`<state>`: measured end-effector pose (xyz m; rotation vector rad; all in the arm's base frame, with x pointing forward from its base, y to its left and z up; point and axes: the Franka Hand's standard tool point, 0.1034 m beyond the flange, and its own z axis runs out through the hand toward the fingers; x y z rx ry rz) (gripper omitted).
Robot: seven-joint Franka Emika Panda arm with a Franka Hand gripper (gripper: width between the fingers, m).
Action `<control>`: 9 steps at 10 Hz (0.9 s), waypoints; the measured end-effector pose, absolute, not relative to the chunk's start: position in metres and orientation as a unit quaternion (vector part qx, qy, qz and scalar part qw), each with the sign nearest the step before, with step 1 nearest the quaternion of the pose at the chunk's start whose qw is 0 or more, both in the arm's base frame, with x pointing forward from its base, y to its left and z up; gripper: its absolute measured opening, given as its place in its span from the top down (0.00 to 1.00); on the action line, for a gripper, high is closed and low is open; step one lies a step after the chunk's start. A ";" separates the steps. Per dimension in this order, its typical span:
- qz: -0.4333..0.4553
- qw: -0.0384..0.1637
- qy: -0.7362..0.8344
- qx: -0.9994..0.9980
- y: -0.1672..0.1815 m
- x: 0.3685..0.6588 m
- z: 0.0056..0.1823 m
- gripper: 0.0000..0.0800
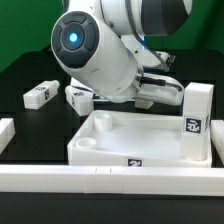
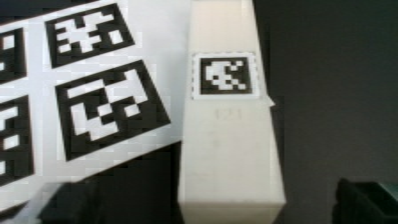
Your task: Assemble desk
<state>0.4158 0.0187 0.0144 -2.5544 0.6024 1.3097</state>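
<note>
The exterior view is looking low across the counter (image 1: 20, 72) at the desk top (image 1: 120, 135); the wrist view is peering closely down onto a leg (image 2: 231, 155) and the marker board (image 2: 89, 100).

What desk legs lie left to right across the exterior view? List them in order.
lying leg → second lying leg → upright leg at the right end of the desk top

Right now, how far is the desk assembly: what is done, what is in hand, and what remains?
Done: one leg stands upright at a corner of the desk top, seemingly seated. In hand: the open gripper straddles another leg lying beside the marker board, not yet gripped. Left: two loose legs lie off the top, unattached.
</note>
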 end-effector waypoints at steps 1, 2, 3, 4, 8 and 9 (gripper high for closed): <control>0.440 0.104 0.202 -0.869 0.020 0.413 0.010 0.19; 0.444 0.103 0.199 -0.868 0.024 0.410 0.009 0.19; 0.445 0.102 0.199 -0.867 0.026 0.408 0.008 0.19; 0.447 0.101 0.198 -0.867 0.028 0.407 0.008 0.19; 0.448 0.101 0.195 -0.867 0.030 0.406 0.007 0.64; 0.447 0.101 0.195 -0.867 0.030 0.407 0.007 0.64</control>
